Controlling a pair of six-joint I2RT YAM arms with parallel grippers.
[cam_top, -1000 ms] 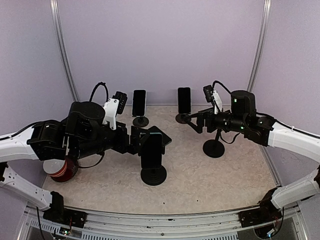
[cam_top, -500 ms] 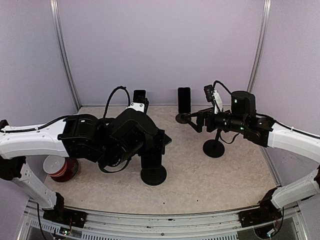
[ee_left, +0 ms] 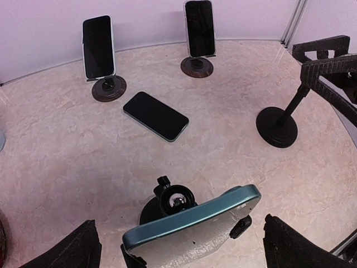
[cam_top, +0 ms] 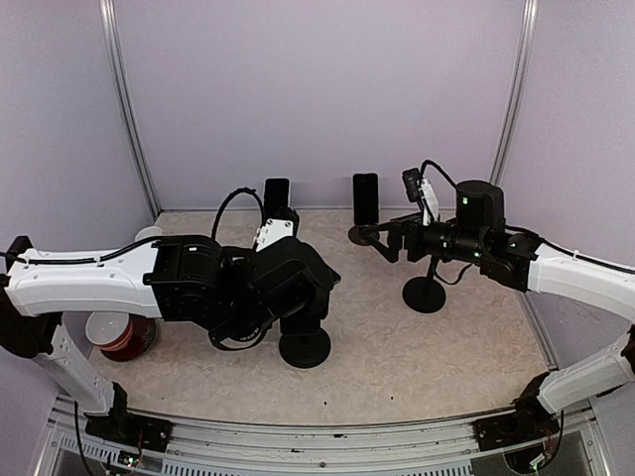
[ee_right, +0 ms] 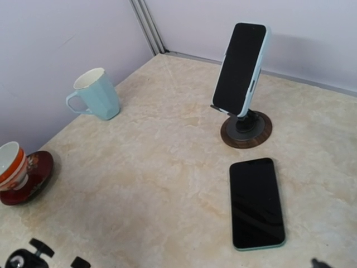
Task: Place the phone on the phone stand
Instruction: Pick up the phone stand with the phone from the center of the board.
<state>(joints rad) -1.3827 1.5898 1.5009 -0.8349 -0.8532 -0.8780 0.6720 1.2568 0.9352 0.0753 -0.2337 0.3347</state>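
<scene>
Left wrist view: flat phone (ee_left: 156, 116) lies face up on the bench (ee_left: 67, 162), screen dark, in the open patch between the back stands and the near stand (ee_left: 176, 201). It is on no stand and nothing touches it. Left hand (ee_left: 179, 245) is spread wide, one finger in each lower corner of its view. A teal-backed phone (ee_left: 192, 228) propped on the near stand sits between the fingers, with a gap on both sides. Back-left phone (ee_left: 99, 47) and back-right phone (ee_left: 199, 28) each stand upright on a round base by the wall.

Empty stand (ee_left: 277, 126) is off to the right, well apart from the flat phone. Right hand (ee_left: 301, 57) hovers just over its stem with the fingers parted and nothing between them (contact with the stem can't be told).

Right wrist view shows the flat phone again, just beside the back-left base. A pale blue mug (ee_right: 95, 94) and a red-striped cup (ee_right: 12, 164) on a saucer (ee_right: 30, 178) sit far left.
</scene>
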